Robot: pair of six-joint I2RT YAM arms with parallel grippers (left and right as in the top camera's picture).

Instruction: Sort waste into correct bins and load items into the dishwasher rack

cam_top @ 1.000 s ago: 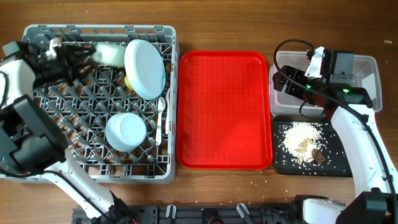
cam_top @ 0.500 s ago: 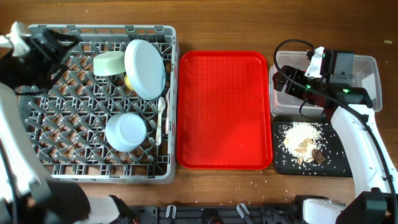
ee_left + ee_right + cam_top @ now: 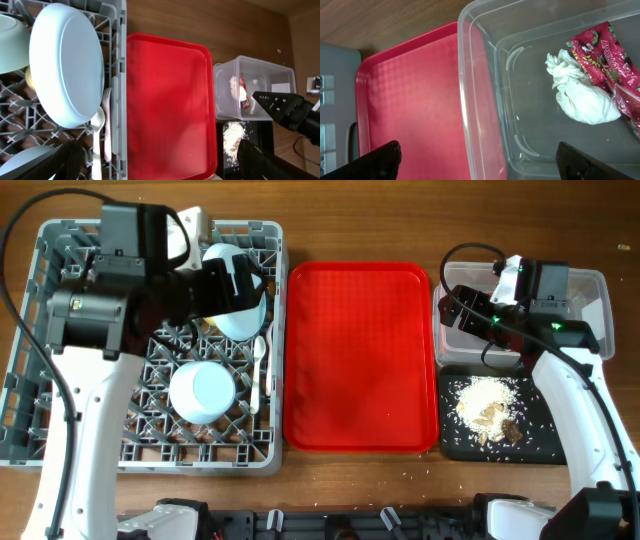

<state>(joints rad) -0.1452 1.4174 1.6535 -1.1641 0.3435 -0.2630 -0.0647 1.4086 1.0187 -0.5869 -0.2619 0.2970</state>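
Overhead, the left end effector is hovering over the dishwasher rack, where a pale blue plate is standing tilted on edge, placed for washing. Food scraps are lying in the black tray.

Left wrist: its fingers are standing wide apart and empty, and the bare red tray is giving open room beside the rack's rim.

Right wrist: the right end effector, likewise open, is hanging above the clear tub, apparently clear of its wall. The tissue and red wrapper are resting inside.
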